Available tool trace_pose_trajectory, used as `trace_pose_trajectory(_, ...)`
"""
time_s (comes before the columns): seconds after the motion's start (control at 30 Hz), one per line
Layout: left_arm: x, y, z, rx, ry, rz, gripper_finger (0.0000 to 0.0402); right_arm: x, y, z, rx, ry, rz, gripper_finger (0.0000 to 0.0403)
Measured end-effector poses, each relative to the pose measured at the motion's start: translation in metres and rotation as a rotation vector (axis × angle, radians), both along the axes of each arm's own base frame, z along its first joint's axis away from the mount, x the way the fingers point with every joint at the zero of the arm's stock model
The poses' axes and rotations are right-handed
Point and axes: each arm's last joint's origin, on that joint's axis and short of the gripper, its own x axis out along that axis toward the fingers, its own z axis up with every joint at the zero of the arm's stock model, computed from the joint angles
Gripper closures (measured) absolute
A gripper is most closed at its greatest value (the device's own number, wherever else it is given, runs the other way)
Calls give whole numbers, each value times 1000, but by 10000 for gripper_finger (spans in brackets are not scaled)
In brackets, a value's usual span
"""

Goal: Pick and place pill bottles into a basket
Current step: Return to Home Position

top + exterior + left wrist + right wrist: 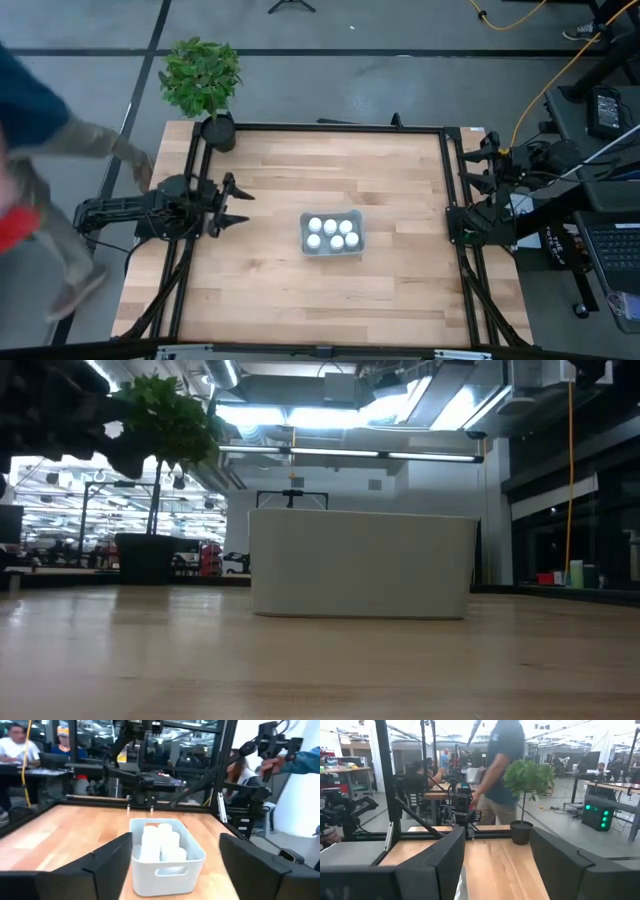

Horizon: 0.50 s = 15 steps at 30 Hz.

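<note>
The pale basket (332,233) stands on its flat bottom at the middle of the table and holds several white pill bottles (331,226) standing upright. It also shows in the low view (362,565) and in the left wrist view (167,865), with the bottles (160,842) inside. My left gripper (235,205) is open and empty at the table's left side, pointing at the basket from a distance (175,840). My right gripper (497,835) is open and empty, drawn back at the table's right edge (465,218).
A potted plant (205,85) in a black pot stands at the table's far left corner, and shows in the low view (150,555). A person (40,170) stands just beyond the table's left edge. A black frame (330,127) runs around the table.
</note>
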Motion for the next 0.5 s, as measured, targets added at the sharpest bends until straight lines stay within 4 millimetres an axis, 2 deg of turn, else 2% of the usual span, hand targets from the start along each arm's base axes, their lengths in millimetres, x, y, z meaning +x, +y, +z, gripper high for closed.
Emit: trace_pose_trajectory(0.5, 0, 6, 0, 94, -1, 206, 111, 0, 0, 0, 107, -8, 12, 178)
